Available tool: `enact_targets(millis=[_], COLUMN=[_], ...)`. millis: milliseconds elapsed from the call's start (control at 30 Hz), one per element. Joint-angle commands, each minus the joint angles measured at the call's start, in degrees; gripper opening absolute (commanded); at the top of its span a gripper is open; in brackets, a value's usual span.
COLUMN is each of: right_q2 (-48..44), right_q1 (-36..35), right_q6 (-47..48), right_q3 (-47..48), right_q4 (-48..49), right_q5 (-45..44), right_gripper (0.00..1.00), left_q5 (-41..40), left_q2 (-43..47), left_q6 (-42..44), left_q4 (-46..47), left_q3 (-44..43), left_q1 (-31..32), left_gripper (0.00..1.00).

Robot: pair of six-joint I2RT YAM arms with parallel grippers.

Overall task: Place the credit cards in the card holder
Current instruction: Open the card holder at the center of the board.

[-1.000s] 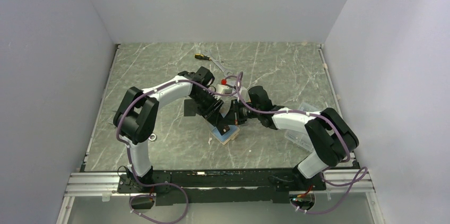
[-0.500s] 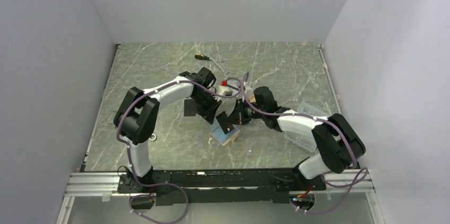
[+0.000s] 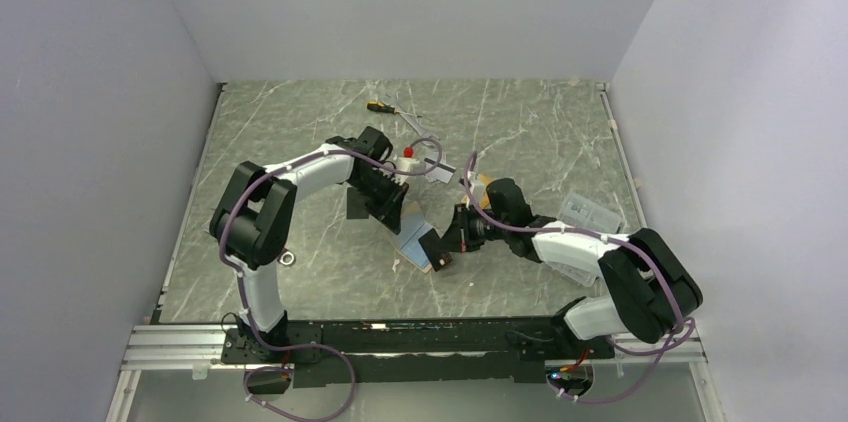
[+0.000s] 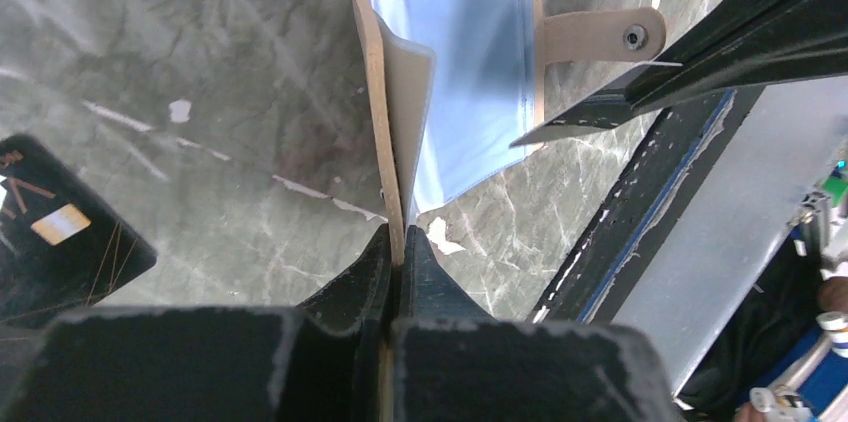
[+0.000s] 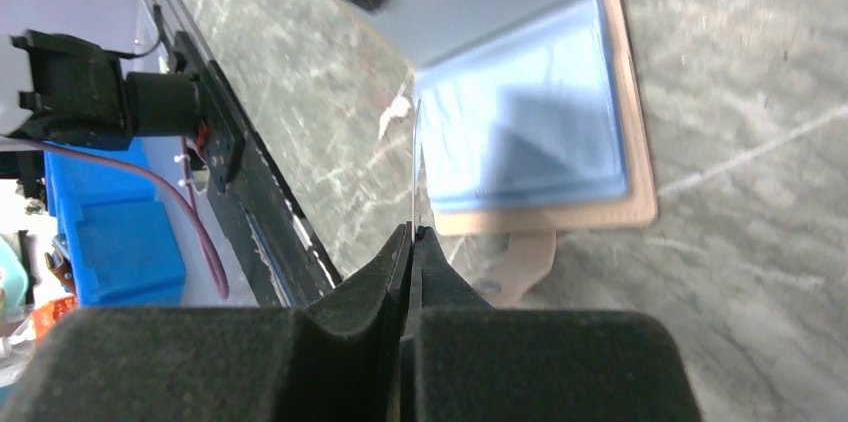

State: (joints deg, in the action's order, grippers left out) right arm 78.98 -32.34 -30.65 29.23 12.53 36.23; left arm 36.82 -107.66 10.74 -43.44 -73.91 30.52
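The wallet (image 4: 470, 62) lies open on the table (image 3: 300, 142) between the two grippers. Its blue panel faces up and its snap tab (image 4: 600, 37) lies flat on the side farthest from the left gripper (image 4: 400, 242). That gripper's jaws are pinched together on the edge of the wallet's tan flap (image 4: 410, 92), which stands lifted off the blue panel straight ahead of the fingertips. Opposite it, the right gripper (image 5: 413, 232) is clamped on a dark card (image 5: 415, 162). From that gripper's own wrist camera the card shows edge-on, a thin line running straight out from between the fingers. Its leading edge hangs over the nearest rim of the blue panel, and whether it touches the wallet cannot be told. From above, the same card sits tilted just beside the wallet on the right gripper's side. A black card (image 4: 60, 242) lies flat on the table close beside the left gripper, on the side away from the wallet and clear of the fingers. Behind the left gripper, toward the back wall, stands a small red-capped item (image 3: 408, 154), and a screwdriver (image 3: 385, 108) lies farther off in the same direction. A clear box (image 3: 590, 212) rests on the table well to the right of the right gripper, beside that arm's forearm and apart from wallet and cards alike.
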Motion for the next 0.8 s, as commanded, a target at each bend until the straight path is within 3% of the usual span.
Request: enact_targets(millis=[0, 767], right_q2=[-1.8, -4.03], right_q1=[0.15, 2.44], right_q6=[-0.57, -1.0], right_q3=[-2.15, -6.14], right_q4=[-1.13, -5.22], right_q5=[-0.38, -0.23], right_gripper=[0.0, 0.0], left_q5=[6.29, 2.27], left_q2=[2.03, 1.06], left_q6=[-2.66, -4.05], left_q4=[3.3, 4.46], left_q3=[1.72, 2.82], left_q1=[-1.69, -1.75], left_gripper=[0.0, 0.0])
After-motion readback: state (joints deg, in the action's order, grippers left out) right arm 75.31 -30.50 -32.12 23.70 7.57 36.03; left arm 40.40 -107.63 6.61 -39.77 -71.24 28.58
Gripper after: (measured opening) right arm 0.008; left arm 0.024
